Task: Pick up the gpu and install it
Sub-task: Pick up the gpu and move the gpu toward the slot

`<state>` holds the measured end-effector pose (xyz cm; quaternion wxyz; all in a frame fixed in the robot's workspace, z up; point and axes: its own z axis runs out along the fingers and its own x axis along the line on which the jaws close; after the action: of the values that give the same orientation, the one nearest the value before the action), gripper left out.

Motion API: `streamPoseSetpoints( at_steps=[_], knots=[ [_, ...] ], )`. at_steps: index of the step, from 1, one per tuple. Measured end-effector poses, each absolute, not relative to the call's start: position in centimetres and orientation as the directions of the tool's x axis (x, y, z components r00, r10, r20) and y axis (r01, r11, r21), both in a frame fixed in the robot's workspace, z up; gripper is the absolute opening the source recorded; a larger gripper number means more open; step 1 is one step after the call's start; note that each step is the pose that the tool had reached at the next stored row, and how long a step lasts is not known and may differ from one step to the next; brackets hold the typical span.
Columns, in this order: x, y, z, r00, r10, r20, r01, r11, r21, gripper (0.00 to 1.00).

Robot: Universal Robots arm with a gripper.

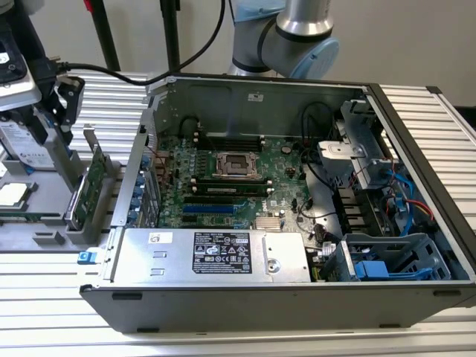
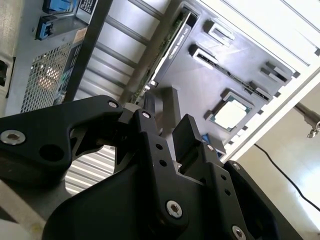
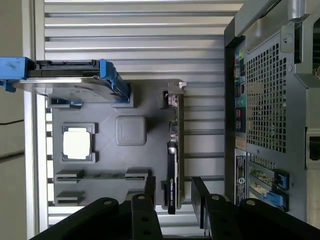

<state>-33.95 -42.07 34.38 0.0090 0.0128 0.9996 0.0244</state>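
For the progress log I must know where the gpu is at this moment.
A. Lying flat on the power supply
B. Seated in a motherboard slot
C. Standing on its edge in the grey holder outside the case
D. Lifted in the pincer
C: in the first wrist view the gpu stands on edge in the grey holder beside the case, and the open pincer holds nothing.

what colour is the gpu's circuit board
Green. The exterior view shows it best, with the gpu standing on edge.

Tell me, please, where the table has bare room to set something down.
Bare slatted table lies in front of the computer case and at the exterior view's right. The gray tray is crowded: gpu, processor, hard drive.
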Motion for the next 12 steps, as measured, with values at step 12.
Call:
streamPoseSetpoints(
  at_steps=[12],
  knots=[
    [-33.94, -42.30, 33.82, -1.000, 0.026, -0.017, 0.025, 0.998, 0.049, 1.00]
  ],
)
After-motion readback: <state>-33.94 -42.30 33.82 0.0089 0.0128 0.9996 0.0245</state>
